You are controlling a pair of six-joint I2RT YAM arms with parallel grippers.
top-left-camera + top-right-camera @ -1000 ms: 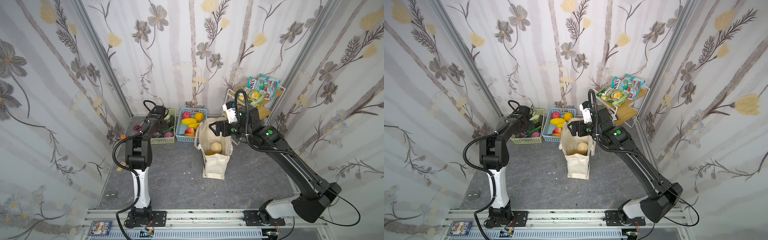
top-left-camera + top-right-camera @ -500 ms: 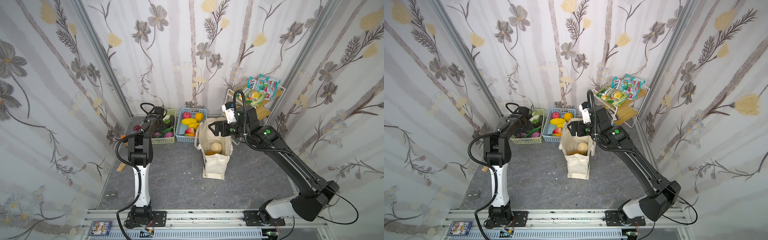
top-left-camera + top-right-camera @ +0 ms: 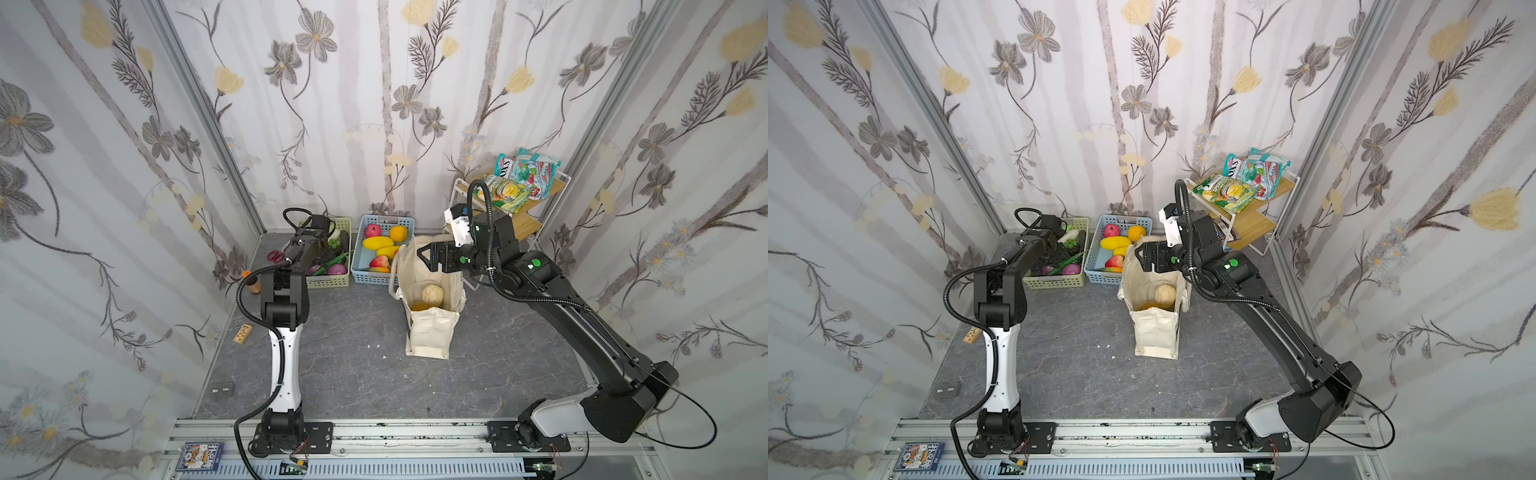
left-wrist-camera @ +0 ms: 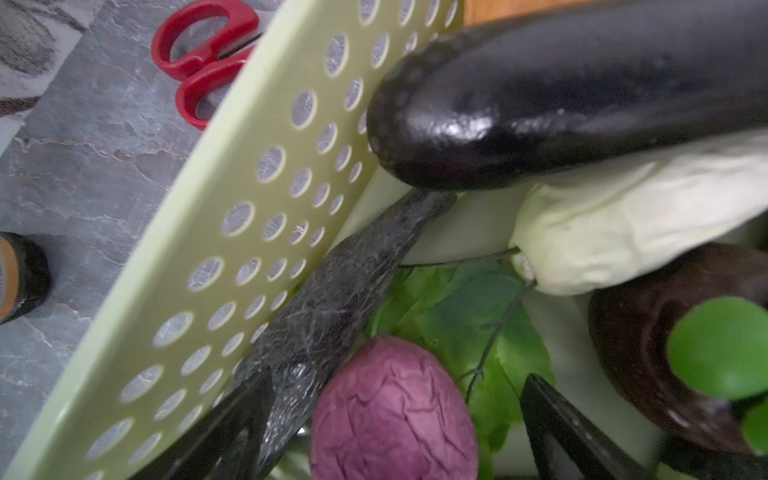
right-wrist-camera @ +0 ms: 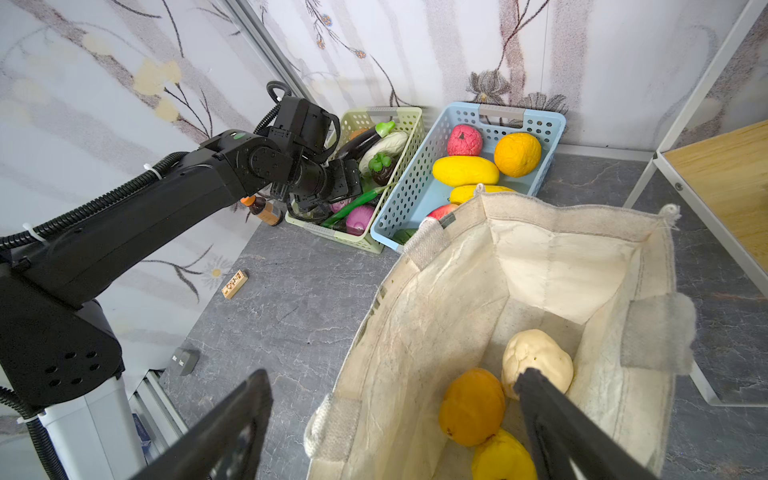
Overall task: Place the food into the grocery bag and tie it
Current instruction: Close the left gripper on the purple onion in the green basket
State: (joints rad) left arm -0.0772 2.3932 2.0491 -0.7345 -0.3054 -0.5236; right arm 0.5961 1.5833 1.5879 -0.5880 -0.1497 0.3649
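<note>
Left wrist: purple veg (image 4: 395, 415) lies inside wide-spread left gripper (image 4: 397, 384), in green basket (image 4: 249, 199).

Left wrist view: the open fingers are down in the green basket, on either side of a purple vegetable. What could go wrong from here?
1. One of the left fingers is close to a dark crinkled piece beside the green basket wall; closing on the purple vegetable might pinch that piece too or drag the basket.
2. The grocery bag is soft and stands unsupported, with the open right fingers just above its mouth; a drop on the rim could fold or tip it.
</note>
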